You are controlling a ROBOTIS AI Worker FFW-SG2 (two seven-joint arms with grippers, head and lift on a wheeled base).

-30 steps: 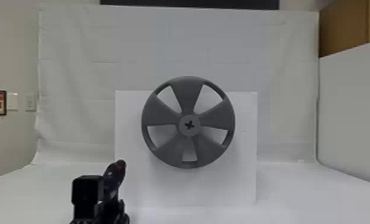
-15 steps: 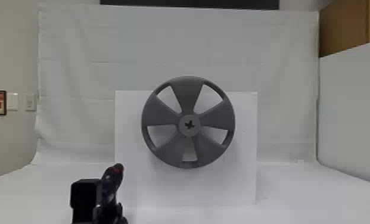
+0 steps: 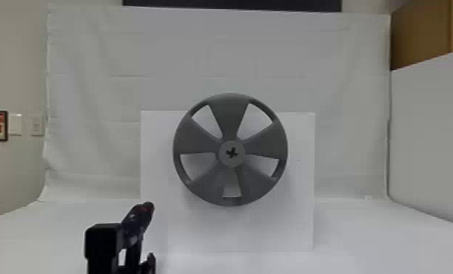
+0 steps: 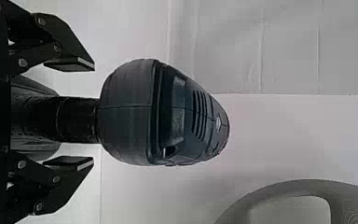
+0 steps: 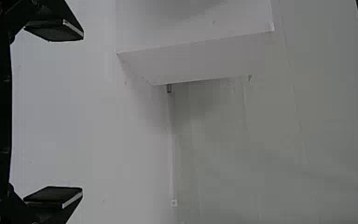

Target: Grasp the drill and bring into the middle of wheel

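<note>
In the head view my left gripper (image 3: 130,264) is at the lower left, with the drill (image 3: 138,222) rising from it, its head tipped toward the upper right. The left wrist view has the drill (image 4: 186,116) upright, its narrow handle between the two fingers of my left gripper (image 4: 70,114). They are shut on the drill low down, where the contact is partly hidden. Right of the drill and farther back, the grey wheel (image 3: 231,175) hangs on a white board, with a star-shaped hole in its hub. My right gripper (image 5: 56,112) stays parked, open and holding nothing.
The white board (image 3: 154,218) stands upright on a white surface (image 3: 382,247) behind and to the right of the drill. White cloth (image 3: 90,73) hangs behind it. A pale side panel (image 3: 433,131) stands at the right.
My left gripper has sunk a little and shifted slightly left. The drill has dipped with it, and its tilt has changed a little. The wheel has stayed put.
</note>
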